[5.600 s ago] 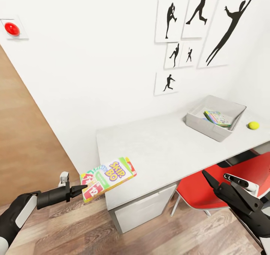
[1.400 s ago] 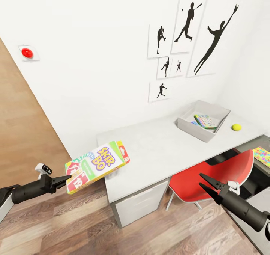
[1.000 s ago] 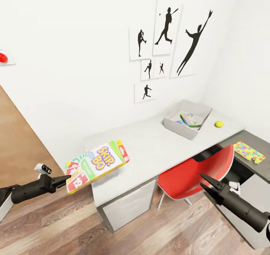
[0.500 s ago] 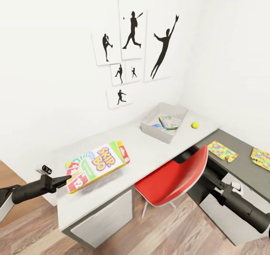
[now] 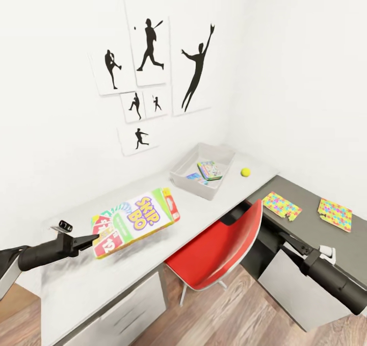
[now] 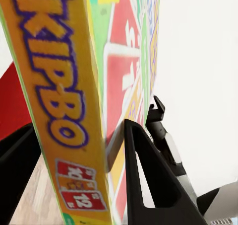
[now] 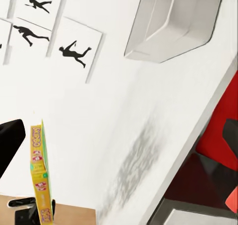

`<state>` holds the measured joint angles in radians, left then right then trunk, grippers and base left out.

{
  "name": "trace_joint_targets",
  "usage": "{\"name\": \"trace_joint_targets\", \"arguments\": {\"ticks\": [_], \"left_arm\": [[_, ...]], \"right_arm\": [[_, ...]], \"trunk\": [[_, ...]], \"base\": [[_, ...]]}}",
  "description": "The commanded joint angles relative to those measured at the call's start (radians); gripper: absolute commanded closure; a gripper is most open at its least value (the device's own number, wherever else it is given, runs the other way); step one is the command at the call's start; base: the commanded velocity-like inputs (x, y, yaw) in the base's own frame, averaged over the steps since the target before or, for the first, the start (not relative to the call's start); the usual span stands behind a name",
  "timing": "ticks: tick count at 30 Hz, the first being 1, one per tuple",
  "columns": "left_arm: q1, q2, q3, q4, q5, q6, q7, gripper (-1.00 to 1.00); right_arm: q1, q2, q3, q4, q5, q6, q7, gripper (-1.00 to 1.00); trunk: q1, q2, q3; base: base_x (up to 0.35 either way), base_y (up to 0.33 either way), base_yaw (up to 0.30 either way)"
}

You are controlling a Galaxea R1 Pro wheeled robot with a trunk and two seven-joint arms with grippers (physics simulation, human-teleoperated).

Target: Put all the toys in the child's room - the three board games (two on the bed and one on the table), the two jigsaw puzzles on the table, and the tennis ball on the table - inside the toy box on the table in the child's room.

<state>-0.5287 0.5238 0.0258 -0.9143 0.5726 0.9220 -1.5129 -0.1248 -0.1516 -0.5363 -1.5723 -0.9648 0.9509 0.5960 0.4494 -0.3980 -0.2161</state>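
Now the long white-topped table (image 5: 219, 206) is stretching ahead of both arms, joined at the corner to a lower dark grey section, with a red chair (image 5: 224, 251) tucked under it. The light grey, slope-sided toy box (image 5: 179, 170) is sitting on the white top well beyond the left gripper (image 5: 92, 240), up and across the table from its jaws, and a couple of flat colourful toys are already lying inside it.

The left gripper's jaws are clamping the short end of the flat green-yellow "Skip-Bo" board game (image 5: 136, 220); the left wrist view is showing a black finger (image 6: 148, 180) on each face of the box. The box's long axis is running straight out from the jaws, pointing roughly toward the toy box, so this arm looks the nearer one for the drop and needs to travel along that line.

Two bright multicoloured jigsaw sheets (image 5: 281, 205) are lying on the dark section, just ahead of the right gripper (image 5: 288, 240), whose jaws I cannot tell as open or closed. The small yellow-green tennis ball (image 5: 245, 172) is resting just beside the toy box.
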Motion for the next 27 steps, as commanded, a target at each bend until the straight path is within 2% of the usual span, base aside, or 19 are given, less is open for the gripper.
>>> {"name": "trace_joint_targets", "arguments": {"ticks": [1,2,4,8,10,12,14,17,20,27], "left_arm": [[-0.005,-0.002,0.001,-0.019,0.003,0.027,0.015,1.00],[-0.019,-0.003,0.002,-0.048,0.003,0.055,0.035,1.00],[-0.082,-0.004,0.003,-0.094,0.008,0.097,0.082,1.00],[-0.211,-0.014,0.001,-0.117,0.014,0.124,0.156,1.00],[-0.272,-0.036,-0.001,-0.093,0.014,0.125,0.181,1.00],[-0.373,-0.074,-0.009,-0.009,0.011,0.125,0.220,1.00],[-0.429,-0.108,-0.032,0.062,0.010,0.125,0.265,1.00],[-0.459,-0.146,-0.057,0.117,0.011,0.125,0.360,1.00],[-0.467,-0.168,-0.063,0.132,0.013,0.125,0.421,1.00],[-0.467,-0.172,-0.064,0.128,0.016,0.124,0.437,1.00]], "right_arm": [[-0.001,0.001,-0.001,0.000,0.003,0.002,0.004,-1.00],[-0.001,0.001,-0.001,0.000,0.003,0.001,0.004,-1.00],[-0.001,0.001,-0.001,0.000,0.003,-0.002,0.004,-1.00],[-0.001,0.002,-0.001,0.000,0.004,-0.003,0.004,-1.00],[-0.001,0.003,-0.001,0.000,0.004,-0.005,0.004,-1.00],[-0.001,0.004,-0.001,0.006,0.005,-0.019,0.005,-1.00],[-0.001,0.002,0.000,0.026,0.005,-0.050,0.005,-1.00],[-0.001,-0.001,0.001,0.053,0.005,-0.074,0.005,-1.00],[-0.001,-0.002,0.001,0.062,0.001,-0.080,0.006,-1.00],[0.000,-0.004,-0.001,0.057,-0.006,-0.076,0.003,-1.00]], "trunk": [[0.001,-0.002,-0.002],[0.001,-0.002,-0.002],[0.001,-0.002,-0.002],[0.001,-0.002,-0.002],[0.001,-0.002,-0.002],[0.001,-0.002,-0.002],[0.001,-0.002,-0.002],[0.001,-0.002,-0.002],[0.001,-0.002,-0.002],[0.001,-0.002,-0.002]], "base": [[0.006,-0.005,-0.023],[0.004,-0.003,-0.015],[0.002,-0.002,-0.008],[0.001,0.000,-0.002],[0.000,0.000,0.000],[0.000,0.000,0.000],[0.000,0.000,0.000],[0.000,0.000,0.000],[0.000,0.000,0.000],[0.000,0.000,0.000]]}}
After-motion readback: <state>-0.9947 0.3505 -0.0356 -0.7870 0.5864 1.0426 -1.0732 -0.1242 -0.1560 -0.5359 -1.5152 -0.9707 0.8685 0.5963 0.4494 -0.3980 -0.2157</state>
